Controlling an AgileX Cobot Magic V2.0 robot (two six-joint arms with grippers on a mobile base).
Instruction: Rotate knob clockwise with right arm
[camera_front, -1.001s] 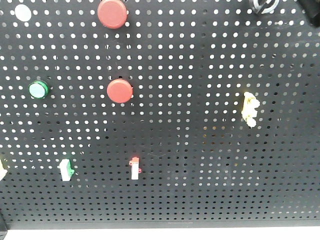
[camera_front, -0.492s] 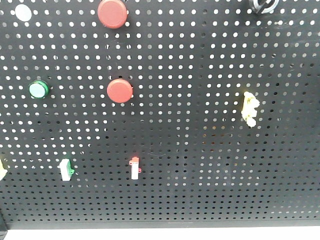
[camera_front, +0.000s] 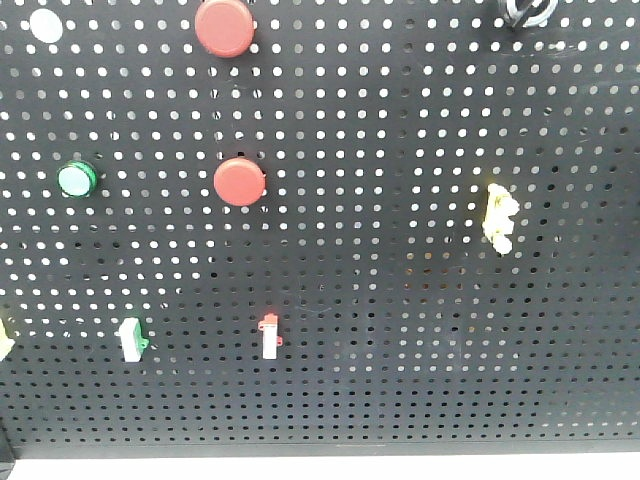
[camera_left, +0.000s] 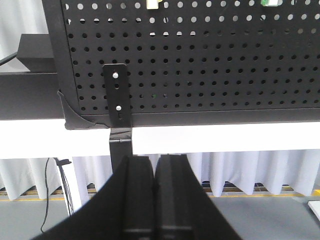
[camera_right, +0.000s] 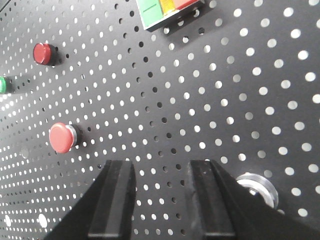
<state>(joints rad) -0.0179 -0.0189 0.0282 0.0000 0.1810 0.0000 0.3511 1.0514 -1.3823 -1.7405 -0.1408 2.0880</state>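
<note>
The knob (camera_right: 258, 187), a small silvery ring, sits on the black pegboard (camera_right: 210, 100) just right of my right gripper's right finger, which hides part of it. My right gripper (camera_right: 160, 170) is open, close to the board, with only bare holes between its fingers. In the front view the knob (camera_front: 528, 10) is cut off by the top edge at the upper right, and no arm shows there. Below the board's lower edge, my left gripper (camera_left: 155, 162) is shut on nothing.
Two red buttons (camera_front: 225, 27) (camera_front: 240, 182), a green button (camera_front: 77, 179), a white disc (camera_front: 45, 24), a yellow part (camera_front: 499, 215) and two small switches (camera_front: 131, 339) (camera_front: 270, 336) stud the board. A green-orange-red switch box (camera_right: 170, 9) sits above the right gripper. A bracket (camera_left: 116, 97) holds the board's corner.
A black part of the right arm at the front view's top right corner two seconds ago has left that view. Nothing on the board has moved.
</note>
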